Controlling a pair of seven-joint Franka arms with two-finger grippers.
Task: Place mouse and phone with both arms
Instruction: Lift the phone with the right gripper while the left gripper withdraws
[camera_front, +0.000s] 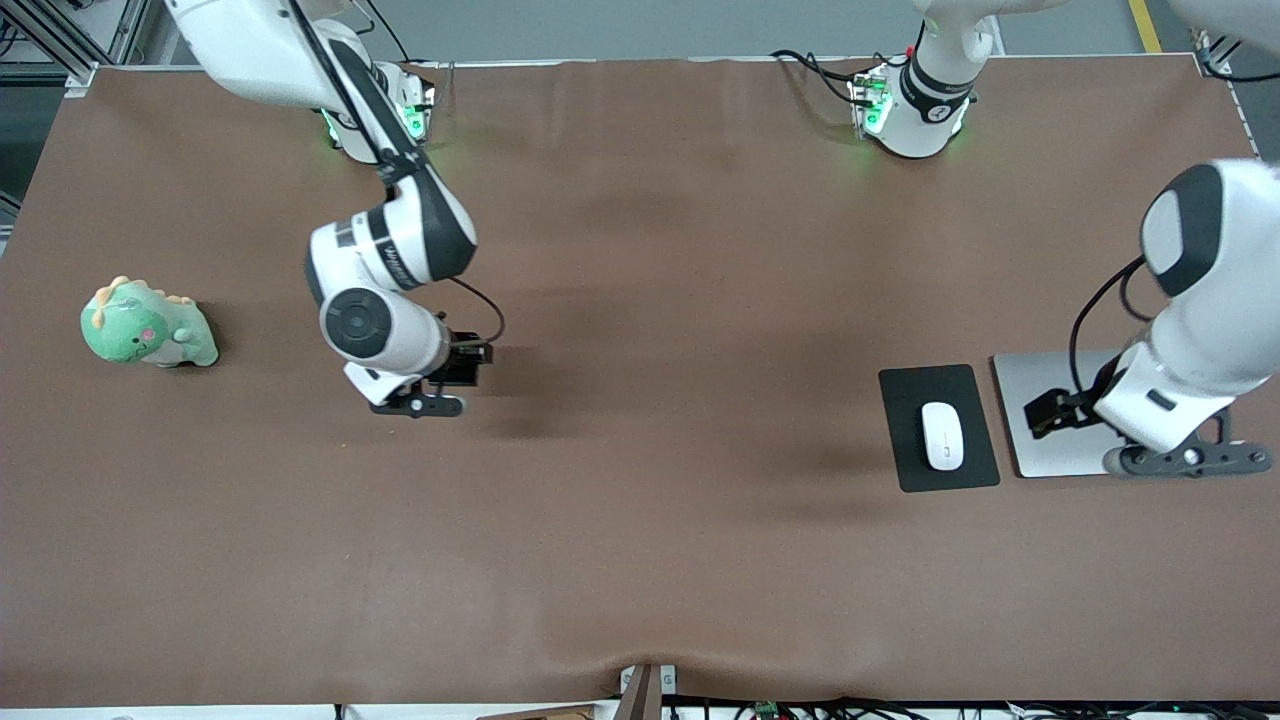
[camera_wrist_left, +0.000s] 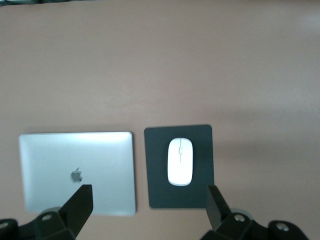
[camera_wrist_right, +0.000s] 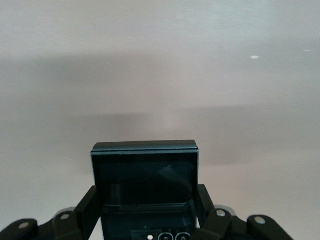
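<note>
The white mouse (camera_front: 942, 435) (camera_wrist_left: 180, 161) lies on a black pad (camera_front: 905, 400) (camera_wrist_left: 155, 165) toward the left arm's end of the table. My left gripper (camera_front: 1048, 412) (camera_wrist_left: 148, 200) hangs open above the silver laptop beside that pad, with nothing between its fingers. My right gripper (camera_front: 462, 362) (camera_wrist_right: 146, 202) is shut on the black glossy phone (camera_wrist_right: 145, 175). It holds the phone up over bare brown table toward the right arm's end. In the front view the phone (camera_front: 466, 360) shows only as a dark block at the gripper.
A closed silver laptop (camera_front: 1050, 450) (camera_wrist_left: 60, 160) lies beside the black pad, partly under the left arm. A green plush dinosaur (camera_front: 148, 325) sits near the right arm's end of the table. Brown cloth covers the table (camera_front: 650, 500).
</note>
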